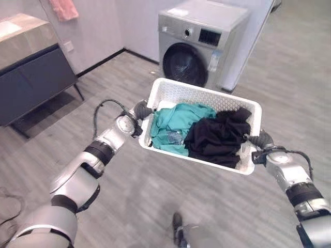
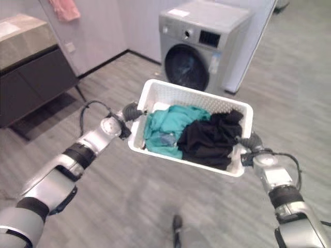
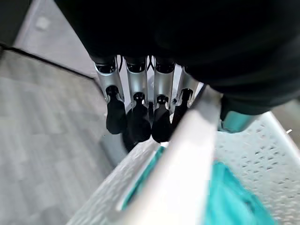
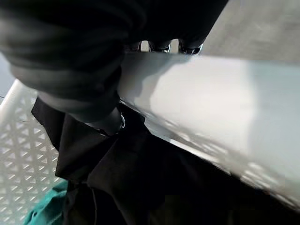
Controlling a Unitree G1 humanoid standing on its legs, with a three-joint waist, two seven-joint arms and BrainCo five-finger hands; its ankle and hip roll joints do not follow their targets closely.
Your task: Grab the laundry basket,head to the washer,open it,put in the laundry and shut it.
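Note:
I carry a white perforated laundry basket (image 1: pixel 176 90) in the air between both hands. It holds a teal garment (image 1: pixel 176 124) on its left side and a black garment (image 1: pixel 217 135) on its right. My left hand (image 1: pixel 139 111) grips the left rim, its fingers (image 3: pixel 133 117) curled under the edge. At the right rim my right hand (image 1: pixel 261 140) has its thumb (image 4: pixel 105 119) hooked inside against the black cloth. The silver front-loading washer (image 1: pixel 204 39) stands ahead with its round dark door (image 1: pixel 185 64) shut.
A dark cabinet (image 1: pixel 31 77) with a light stone top stands at the left wall. A pink cloth (image 1: pixel 64 9) hangs on the wall above it. Grey wood-look floor (image 1: pixel 119 77) stretches between me and the washer.

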